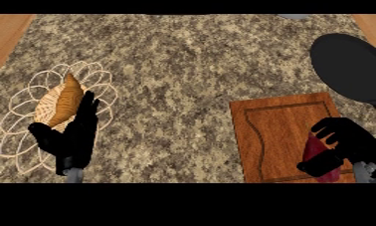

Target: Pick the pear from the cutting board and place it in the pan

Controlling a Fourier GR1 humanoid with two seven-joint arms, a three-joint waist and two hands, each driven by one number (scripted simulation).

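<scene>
I've got my right hand [339,145] curled round the pear [316,151] on the board [272,130]; pan [345,73] waits empty; left hand [73,138] rests open.

Both hands are matte black with thick, blocky fingers and thumbs: the left hand [72,138] at lower left, the right hand [339,143] at lower right. A short grey forearm stub shows beneath each wrist.

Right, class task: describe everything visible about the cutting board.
The cutting board is a reddish-brown, wood-grained rectangle with a darker groove running inside its edges. It lies flat on the speckled counter at lower right, slightly turned, just below the black pan. The right hand curls over its lower right corner around a dark red pear, hiding that part.
</scene>
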